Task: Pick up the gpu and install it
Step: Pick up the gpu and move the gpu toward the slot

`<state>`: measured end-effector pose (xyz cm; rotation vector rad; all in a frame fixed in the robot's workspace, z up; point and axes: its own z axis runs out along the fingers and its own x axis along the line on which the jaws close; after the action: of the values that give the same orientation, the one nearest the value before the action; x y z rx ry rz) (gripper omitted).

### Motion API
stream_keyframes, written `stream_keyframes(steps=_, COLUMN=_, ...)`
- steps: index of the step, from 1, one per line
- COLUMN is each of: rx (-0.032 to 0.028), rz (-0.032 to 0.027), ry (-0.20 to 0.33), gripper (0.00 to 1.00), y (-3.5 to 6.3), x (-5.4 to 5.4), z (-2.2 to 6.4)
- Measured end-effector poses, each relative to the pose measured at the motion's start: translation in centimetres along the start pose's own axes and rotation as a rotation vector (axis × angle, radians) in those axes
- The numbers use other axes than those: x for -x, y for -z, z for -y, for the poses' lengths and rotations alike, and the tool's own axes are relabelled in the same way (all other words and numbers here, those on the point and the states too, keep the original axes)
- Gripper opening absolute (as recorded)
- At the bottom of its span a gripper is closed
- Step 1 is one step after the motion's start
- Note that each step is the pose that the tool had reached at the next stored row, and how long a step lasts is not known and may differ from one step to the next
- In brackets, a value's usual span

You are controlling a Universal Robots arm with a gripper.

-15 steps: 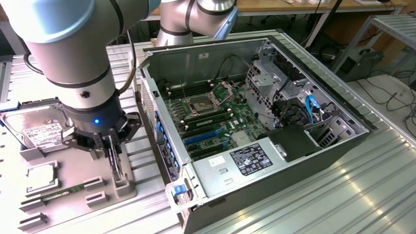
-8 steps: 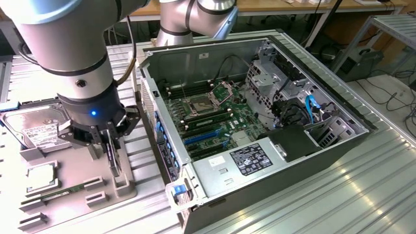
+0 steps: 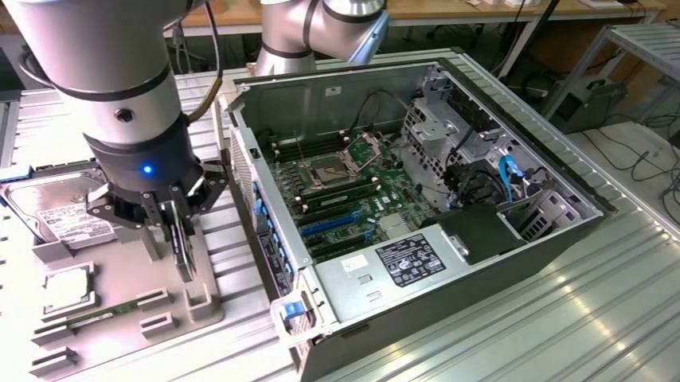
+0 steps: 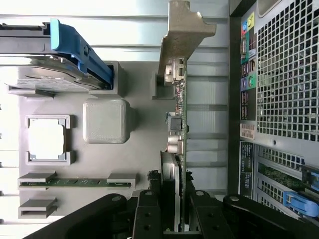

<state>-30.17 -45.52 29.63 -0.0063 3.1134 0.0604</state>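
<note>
Pickup stage: I hold my end effector (image 3: 178, 251) clamped on the gpu (image 4: 182, 114), standing edge-up at the grey tray (image 3: 117, 270), on the exterior view's left of the open case (image 3: 318, 95); not yet installed.

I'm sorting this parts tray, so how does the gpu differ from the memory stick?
The gpu has a metal bracket at one end; the memory stick has none. The gpu sits in the hand; the memory stick rests untouched in its holders. Both are green boards.
</note>
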Motion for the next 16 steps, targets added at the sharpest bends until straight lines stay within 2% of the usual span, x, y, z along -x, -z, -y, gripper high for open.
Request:
stream_keyframes(steps=7, rx=-0.0001, rz=0.0, ry=0.0, gripper=0.27, y=2.1, x=0.1, z=-0.08)
stream_keyframes(steps=16, rx=0.0, rz=0.0, ry=0.0, gripper=0.27, y=4.17, x=0.1, z=-0.16)
